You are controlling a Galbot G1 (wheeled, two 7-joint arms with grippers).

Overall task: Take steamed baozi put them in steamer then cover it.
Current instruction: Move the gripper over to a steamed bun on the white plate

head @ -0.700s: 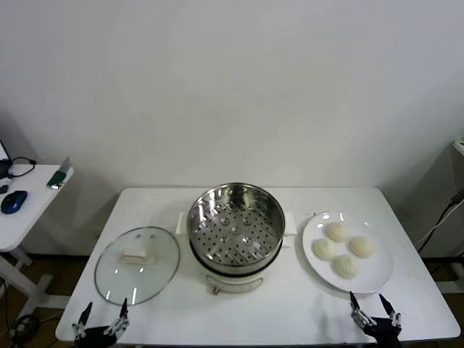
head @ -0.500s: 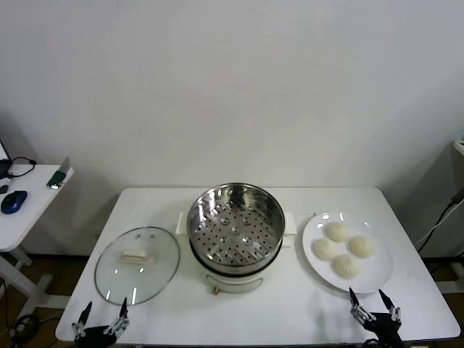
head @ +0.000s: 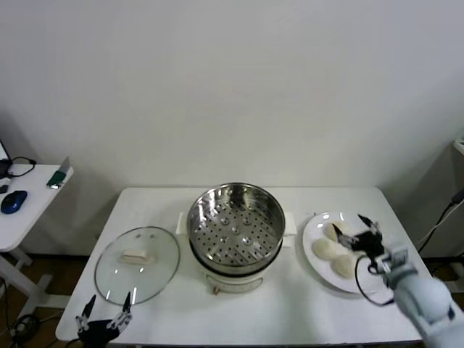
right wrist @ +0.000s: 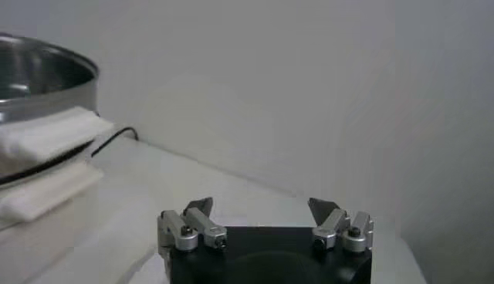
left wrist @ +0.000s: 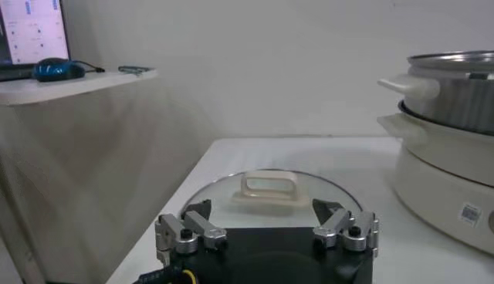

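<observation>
Now | steamer (head: 236, 221) bare | steamed baozi (head: 328, 249) on plate (head: 312, 228)

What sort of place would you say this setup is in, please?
Probably a lab or office staged as a kitchen test bench: a plain white table against a bare wall, a steamer on its cooker, and a side desk with a computer mouse.

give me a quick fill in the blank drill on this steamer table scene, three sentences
1. The cover lies flat on the table on the robot's ____ side of the steamer.
2. The right gripper, fingers open, hovers over the ____ holding the steamed baozi.
3. The steamer holds ____ baozi.

Missing words: left; plate; no
</observation>
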